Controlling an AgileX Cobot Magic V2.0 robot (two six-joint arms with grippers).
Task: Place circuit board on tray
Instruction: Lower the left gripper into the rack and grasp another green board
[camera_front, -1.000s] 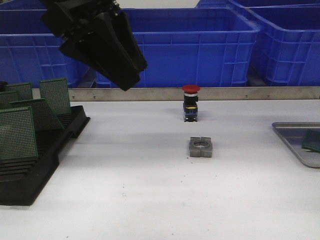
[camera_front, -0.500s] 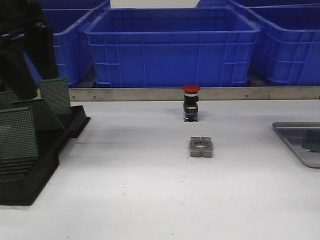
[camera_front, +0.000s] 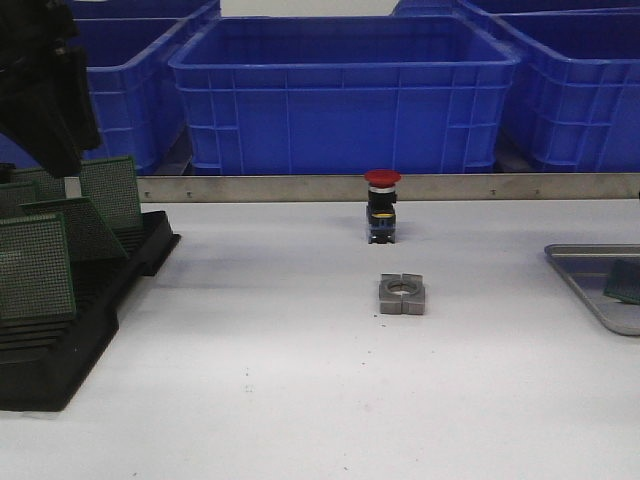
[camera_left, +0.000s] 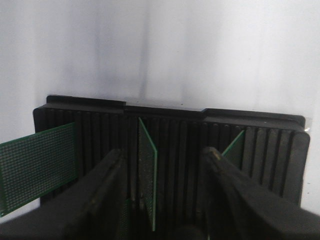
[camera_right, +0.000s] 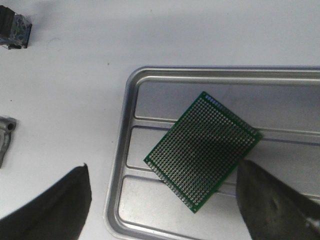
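One circuit board lies flat in the tray, and more boards stand in the rack.

Over the black rack, the left gripper hangs with its fingers partly open, and a thin green board stands on edge between them, not touched. Above the silver tray, the right gripper is spread wide, holding nothing. Between rack and tray, a red button and a grey metal block sit on the white table.

Open table mid-way (push-button, slotted metal block only obstacles)
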